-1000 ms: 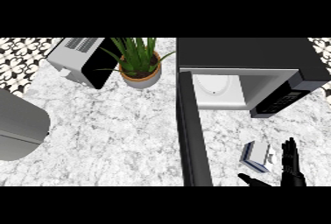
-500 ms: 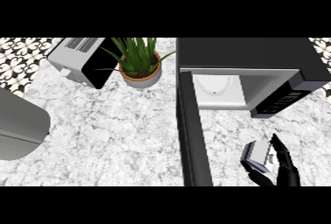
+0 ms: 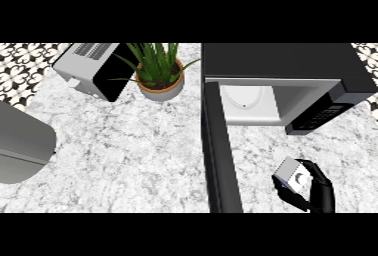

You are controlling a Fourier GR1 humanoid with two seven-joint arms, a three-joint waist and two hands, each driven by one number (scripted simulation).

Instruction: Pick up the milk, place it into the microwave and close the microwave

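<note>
counter (image 3: 133,150): white-grey marble veins | microwave (image 3: 288,60): black, white inside | milk (image 3: 295,175): white-grey | right hand (image 3: 319,192): black | plant (image 3: 156,62): green | pot (image 3: 164,91): tan | toaster (image 3: 92,70): silver and black | tiles (image 3: 22,70): black-white floral

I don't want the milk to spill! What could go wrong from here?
The right hand curls round the milk near the view's lower edge, so the carton could slip or tip when lifted. The open microwave door stands close on the milk's left, and the carton or arm might bump it on the way in. The opening of the microwave sits beside its control panel, which the milk might hit instead.
</note>
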